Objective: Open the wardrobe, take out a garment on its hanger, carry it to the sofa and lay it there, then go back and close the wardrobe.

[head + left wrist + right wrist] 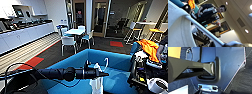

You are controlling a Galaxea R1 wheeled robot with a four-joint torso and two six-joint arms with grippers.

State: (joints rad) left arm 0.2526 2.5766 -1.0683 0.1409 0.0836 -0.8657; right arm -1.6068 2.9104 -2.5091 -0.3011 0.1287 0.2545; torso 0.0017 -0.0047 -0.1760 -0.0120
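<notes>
Holding the hanger [106,62] clamped in your left gripper [106,74], lower gently so the white shirt [97,83] spreads flat across the blue sofa [117,81] seat.

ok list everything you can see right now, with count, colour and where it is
sofa: one, bright blue, directly ahead.
garment: one, white, hanging over the sofa seat.
hanger: one, white, hook showing above the garment.
table: one, white, mid-room.
chairs: several, white and blue, around the table.
counter: one, white, along the left wall.
orange cloth: one, right of the sofa.
person: one, dark top, in the left wrist view.
left gripper: one, black, over the sofa at the garment.
</notes>
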